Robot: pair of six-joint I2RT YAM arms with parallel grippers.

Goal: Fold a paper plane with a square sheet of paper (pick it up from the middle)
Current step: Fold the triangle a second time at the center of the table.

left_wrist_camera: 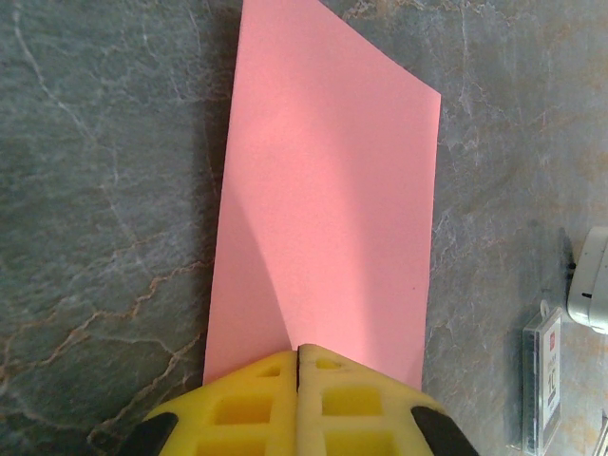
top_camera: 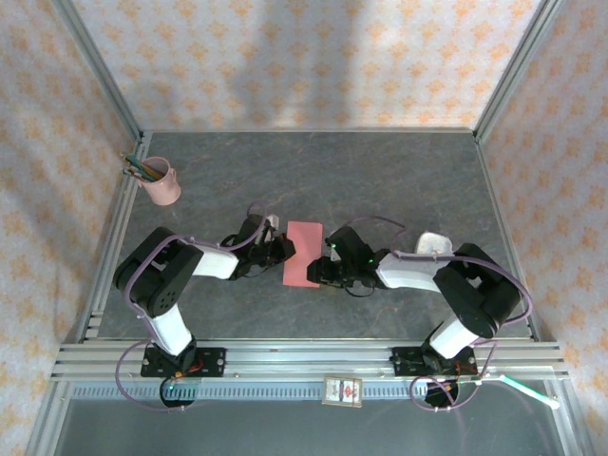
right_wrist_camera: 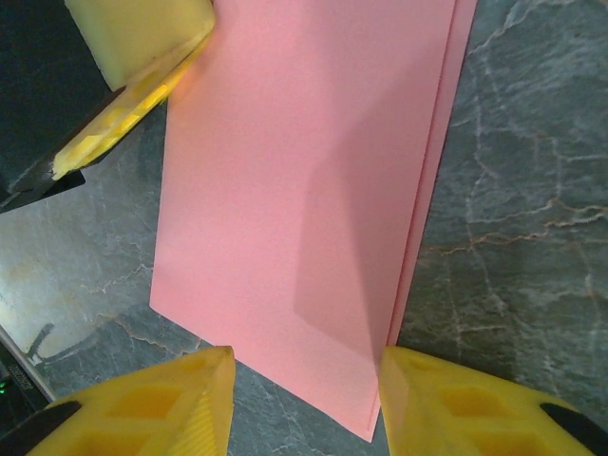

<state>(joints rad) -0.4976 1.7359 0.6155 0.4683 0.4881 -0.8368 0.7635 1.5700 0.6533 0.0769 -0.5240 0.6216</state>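
The salmon-pink sheet of paper (top_camera: 304, 252) lies flat on the dark table between the two arms, folded in half into a tall rectangle; its two layers show along one long side (right_wrist_camera: 432, 190). My left gripper (top_camera: 283, 247) is shut, and its yellow fingertips (left_wrist_camera: 298, 353) sit on the middle of the paper's (left_wrist_camera: 328, 209) left edge; whether they pinch it I cannot tell. My right gripper (right_wrist_camera: 309, 385) is open, one finger on each side of the paper's near corner, low over the table. The left gripper's fingers (right_wrist_camera: 142, 47) show across the paper.
A pink pencil cup (top_camera: 161, 182) stands at the back left. A small white-and-red box (top_camera: 344, 390) rests on the front rail. The metal frame rails (top_camera: 313, 356) and patterned walls enclose the table. A white object (left_wrist_camera: 591, 280) lies right of the paper.
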